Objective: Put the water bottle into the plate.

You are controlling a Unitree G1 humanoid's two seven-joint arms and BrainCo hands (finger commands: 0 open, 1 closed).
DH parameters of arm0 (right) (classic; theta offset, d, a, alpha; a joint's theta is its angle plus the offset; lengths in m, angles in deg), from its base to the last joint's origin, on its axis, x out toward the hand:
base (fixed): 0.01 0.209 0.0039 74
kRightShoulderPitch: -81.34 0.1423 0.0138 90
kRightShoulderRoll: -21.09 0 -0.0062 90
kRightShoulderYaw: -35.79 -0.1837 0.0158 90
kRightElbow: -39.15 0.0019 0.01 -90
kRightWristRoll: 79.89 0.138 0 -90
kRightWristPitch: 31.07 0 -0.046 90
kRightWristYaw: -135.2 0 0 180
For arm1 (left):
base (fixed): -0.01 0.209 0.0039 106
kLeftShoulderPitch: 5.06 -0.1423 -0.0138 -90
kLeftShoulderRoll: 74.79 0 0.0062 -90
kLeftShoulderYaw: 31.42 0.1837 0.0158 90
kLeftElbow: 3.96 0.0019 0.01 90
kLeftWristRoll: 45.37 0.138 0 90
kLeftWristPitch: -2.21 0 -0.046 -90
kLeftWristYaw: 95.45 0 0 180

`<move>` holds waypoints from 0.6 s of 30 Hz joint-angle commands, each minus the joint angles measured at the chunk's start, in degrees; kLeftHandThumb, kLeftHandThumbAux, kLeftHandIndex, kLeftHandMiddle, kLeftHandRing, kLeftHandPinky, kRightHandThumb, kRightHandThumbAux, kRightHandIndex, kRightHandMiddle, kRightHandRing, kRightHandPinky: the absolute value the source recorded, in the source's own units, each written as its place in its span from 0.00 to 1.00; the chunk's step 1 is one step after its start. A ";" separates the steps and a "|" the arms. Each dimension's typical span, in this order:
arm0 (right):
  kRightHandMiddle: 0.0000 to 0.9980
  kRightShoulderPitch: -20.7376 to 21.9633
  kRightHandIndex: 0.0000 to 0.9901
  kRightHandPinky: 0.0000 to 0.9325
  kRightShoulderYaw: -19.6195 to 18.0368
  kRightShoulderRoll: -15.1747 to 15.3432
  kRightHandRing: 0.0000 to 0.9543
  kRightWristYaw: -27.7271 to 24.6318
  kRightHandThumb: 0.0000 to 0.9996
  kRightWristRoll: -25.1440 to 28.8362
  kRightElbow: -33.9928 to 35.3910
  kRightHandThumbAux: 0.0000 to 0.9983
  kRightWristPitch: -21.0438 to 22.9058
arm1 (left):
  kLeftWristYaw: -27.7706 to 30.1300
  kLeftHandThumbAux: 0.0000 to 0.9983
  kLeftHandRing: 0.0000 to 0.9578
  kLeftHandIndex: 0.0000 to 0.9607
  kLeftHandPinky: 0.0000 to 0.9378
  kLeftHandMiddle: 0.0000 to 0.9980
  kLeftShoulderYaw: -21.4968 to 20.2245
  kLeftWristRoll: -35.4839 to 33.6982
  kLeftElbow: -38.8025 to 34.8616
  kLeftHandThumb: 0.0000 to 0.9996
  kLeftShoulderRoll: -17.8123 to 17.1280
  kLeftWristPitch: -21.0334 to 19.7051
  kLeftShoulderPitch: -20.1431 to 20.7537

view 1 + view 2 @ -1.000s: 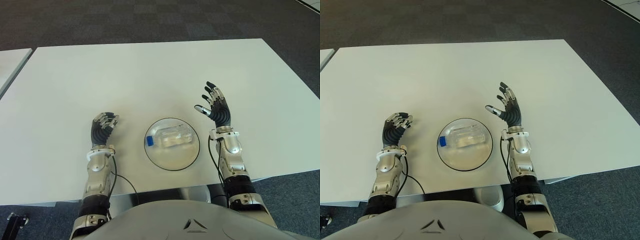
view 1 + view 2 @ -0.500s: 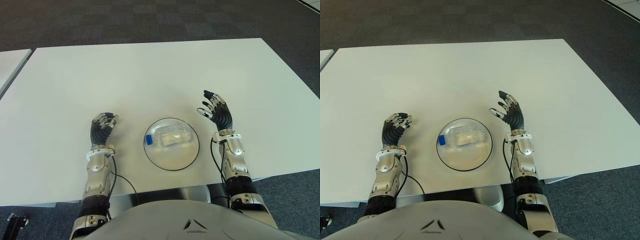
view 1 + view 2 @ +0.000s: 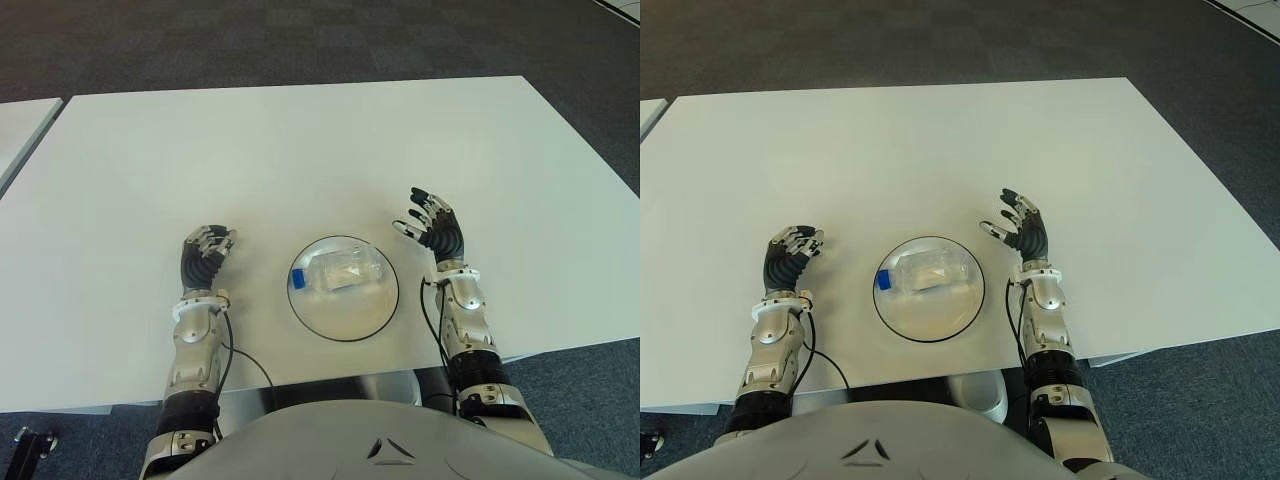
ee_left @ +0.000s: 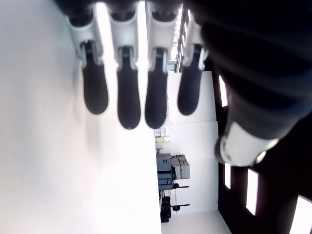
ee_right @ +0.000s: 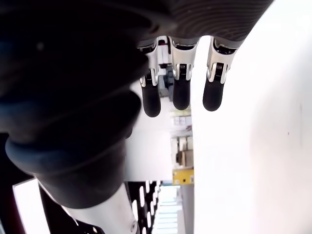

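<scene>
A clear water bottle point(image 3: 340, 274) with a blue cap lies on its side in the round plate point(image 3: 343, 322) with a dark rim, near the white table's front edge. My right hand point(image 3: 433, 228) is to the right of the plate, apart from it, with fingers spread and nothing in them. My left hand point(image 3: 205, 251) shows to the left of the plate, its fingers relaxed and slightly curled, holding nothing. The wrist views show fingers point(image 5: 181, 92) against the white tabletop and the room beyond.
The white table point(image 3: 300, 150) stretches far back and to both sides. Dark carpet lies beyond it. A second white table's corner point(image 3: 20, 125) shows at the far left.
My right hand has lowered beside the plate. The bottle has shifted slightly in the plate. The left hand has not moved.
</scene>
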 commanded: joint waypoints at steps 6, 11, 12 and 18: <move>0.39 -0.12 0.37 0.47 -0.04 -0.59 0.42 3.89 0.28 -3.78 -2.29 1.00 1.33 | 0.65 0.68 0.53 0.44 0.52 0.47 0.76 -0.06 1.52 0.83 0.24 -0.10 -0.56; 0.43 -0.28 0.41 0.49 0.07 -0.67 0.45 5.90 0.48 -5.55 -2.86 0.87 1.49 | 0.62 0.68 0.53 0.44 0.52 0.47 1.12 0.01 1.77 0.83 0.51 0.07 -0.44; 0.44 -0.28 0.42 0.50 0.09 -0.68 0.46 6.23 0.56 -5.86 -3.01 0.82 1.48 | 0.61 0.68 0.53 0.44 0.52 0.47 1.20 0.02 1.79 0.83 0.58 0.07 -0.43; 0.48 0.13 0.43 0.53 0.13 -0.77 0.50 7.76 0.69 -7.18 -4.80 0.74 1.12 | 0.47 0.68 0.53 0.44 0.52 0.47 1.87 0.38 1.82 0.83 0.56 -0.13 -0.48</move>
